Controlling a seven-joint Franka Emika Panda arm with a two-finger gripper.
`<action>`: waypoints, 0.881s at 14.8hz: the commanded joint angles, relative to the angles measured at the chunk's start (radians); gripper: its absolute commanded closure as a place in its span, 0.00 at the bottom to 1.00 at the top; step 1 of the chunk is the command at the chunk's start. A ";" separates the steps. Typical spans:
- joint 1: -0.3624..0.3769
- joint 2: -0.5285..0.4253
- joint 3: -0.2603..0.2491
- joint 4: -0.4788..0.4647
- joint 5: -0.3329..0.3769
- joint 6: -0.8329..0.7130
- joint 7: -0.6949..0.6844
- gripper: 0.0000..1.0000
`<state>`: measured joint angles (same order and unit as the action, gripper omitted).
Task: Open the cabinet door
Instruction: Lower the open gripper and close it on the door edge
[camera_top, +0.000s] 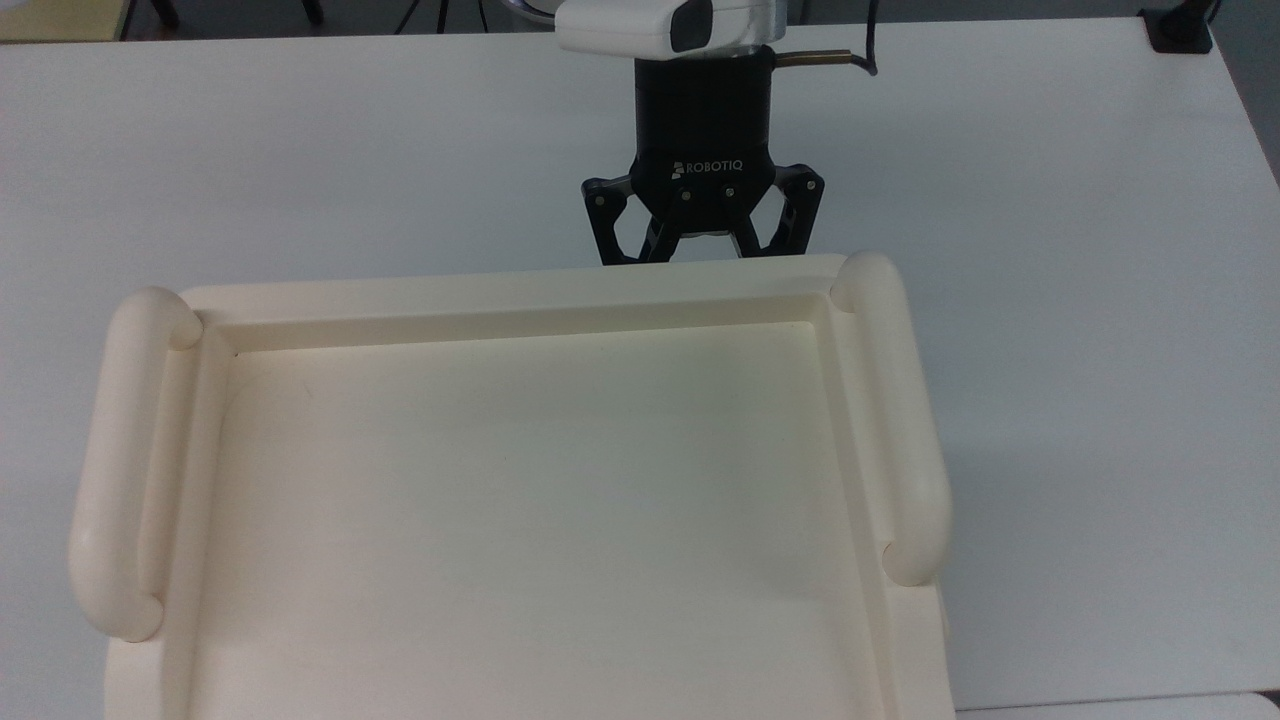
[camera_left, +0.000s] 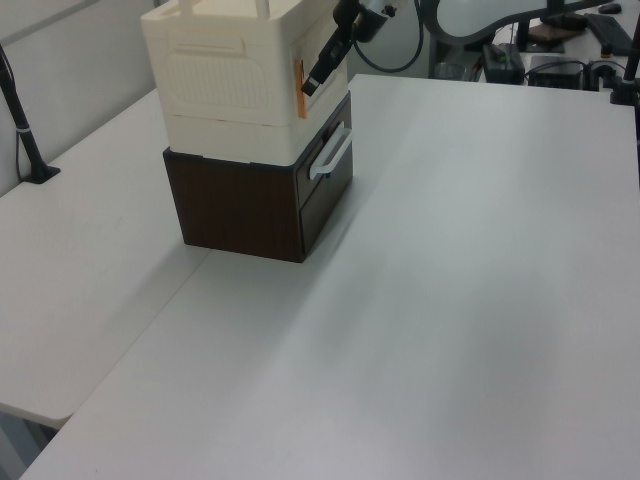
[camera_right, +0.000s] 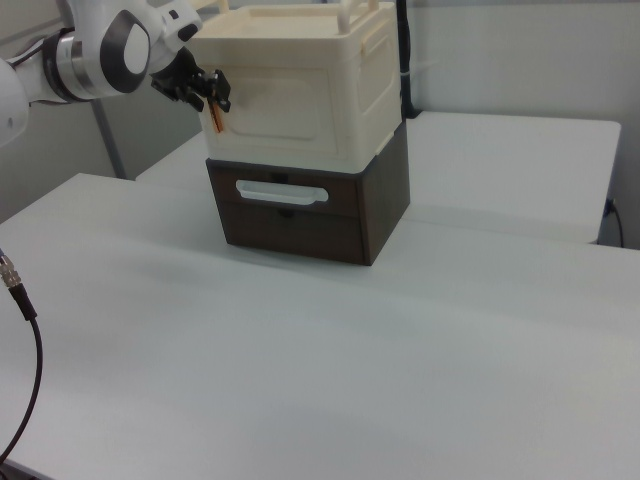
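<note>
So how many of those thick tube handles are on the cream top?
2: one tube handle along the top view's left edge, the other tube handle along the top view's right edge.

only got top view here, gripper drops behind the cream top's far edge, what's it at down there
observer: In the right view the gripper is at the upper corner of the cabinet door, on the right view's left, beside an orange strip.
operator: door open at all
observer: No, in the right view it looks flush with the cabinet front.
operator: whats under the cabinet
observer: A dark brown drawer unit with a white handle.
</note>
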<state>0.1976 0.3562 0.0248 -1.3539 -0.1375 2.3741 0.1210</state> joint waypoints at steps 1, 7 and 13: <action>0.022 0.015 -0.009 0.019 -0.024 0.046 0.057 0.39; 0.019 0.021 -0.011 0.019 -0.025 0.068 0.057 0.50; 0.019 0.023 -0.009 0.013 -0.042 0.068 0.055 0.89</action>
<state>0.2070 0.3681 0.0241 -1.3499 -0.1517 2.4183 0.1464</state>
